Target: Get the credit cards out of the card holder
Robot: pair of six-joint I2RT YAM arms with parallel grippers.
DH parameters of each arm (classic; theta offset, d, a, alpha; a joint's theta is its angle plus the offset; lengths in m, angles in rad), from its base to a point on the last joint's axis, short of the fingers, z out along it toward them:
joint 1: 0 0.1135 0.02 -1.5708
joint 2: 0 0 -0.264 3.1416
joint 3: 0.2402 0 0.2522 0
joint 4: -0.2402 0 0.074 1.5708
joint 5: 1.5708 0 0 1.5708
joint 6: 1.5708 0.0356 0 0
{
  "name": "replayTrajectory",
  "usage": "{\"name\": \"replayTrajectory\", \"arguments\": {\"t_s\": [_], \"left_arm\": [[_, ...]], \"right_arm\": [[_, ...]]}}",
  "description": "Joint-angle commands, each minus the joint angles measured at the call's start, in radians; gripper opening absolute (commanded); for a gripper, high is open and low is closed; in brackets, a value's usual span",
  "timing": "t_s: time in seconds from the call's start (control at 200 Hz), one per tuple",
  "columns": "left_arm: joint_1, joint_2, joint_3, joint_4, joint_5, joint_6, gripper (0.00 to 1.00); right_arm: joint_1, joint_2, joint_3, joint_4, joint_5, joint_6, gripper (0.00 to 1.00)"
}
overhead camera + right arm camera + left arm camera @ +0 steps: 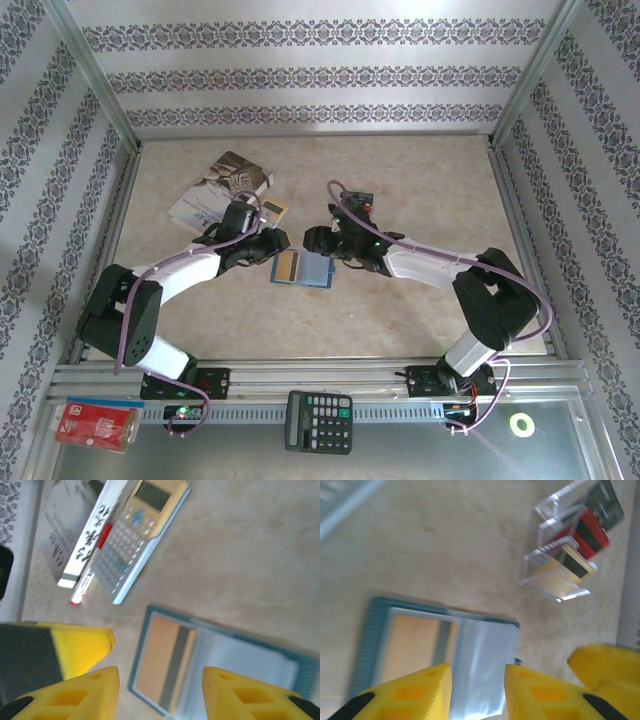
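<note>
The card holder (318,271) lies open and flat mid-table, a blue wallet with a pale grey-blue half (487,655). A gold-tan credit card (287,267) with a dark stripe (165,665) rests in its other half. Red, black and tan cards stand in a clear acrylic rack (567,555), which sits behind the right arm (362,196). My left gripper (477,672) hovers open near the back edge of the wallet's tan-card half, nothing between its fingers. My right gripper (160,675) is open above the wallet from the other side. In the top view the left gripper (272,250) and the right gripper (318,243) sit close together.
A silver-gold calculator (137,535) and booklets (215,185) lie at the back left. A red packet (95,423), a black calculator (318,420) and a green ring (521,424) sit on the front ledge. Metal frame rails (95,90) border the table.
</note>
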Motion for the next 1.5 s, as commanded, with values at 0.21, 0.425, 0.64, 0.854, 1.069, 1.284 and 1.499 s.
{"name": "replayTrajectory", "arguments": {"t_s": [0.21, 0.425, 0.64, 0.854, 1.069, 1.284, 1.499], "left_arm": [[0.035, -0.015, -0.003, -0.136, -0.031, 0.076, 0.31], [0.028, 0.047, 0.078, -0.233, -0.021, 0.139, 0.27], [0.013, 0.115, 0.131, -0.275, -0.014, 0.174, 0.23], [0.003, 0.145, 0.153, -0.291, -0.014, 0.190, 0.20], [0.002, 0.151, 0.158, -0.287, -0.027, 0.181, 0.20], [-0.002, 0.177, 0.156, -0.271, -0.013, 0.167, 0.19], [-0.004, 0.197, 0.159, -0.288, -0.018, 0.168, 0.19]], "right_arm": [[0.051, 0.124, -0.013, 0.131, -0.070, 0.268, 0.41], [0.072, 0.183, 0.022, 0.093, -0.056, 0.295, 0.33], [0.064, 0.224, 0.036, 0.080, -0.061, 0.318, 0.28], [0.057, 0.241, 0.037, 0.095, -0.068, 0.329, 0.24], [0.047, 0.224, 0.021, 0.106, -0.064, 0.324, 0.24], [0.042, 0.233, 0.017, 0.106, -0.065, 0.325, 0.24], [0.039, 0.248, 0.022, 0.108, -0.070, 0.321, 0.23]]}}
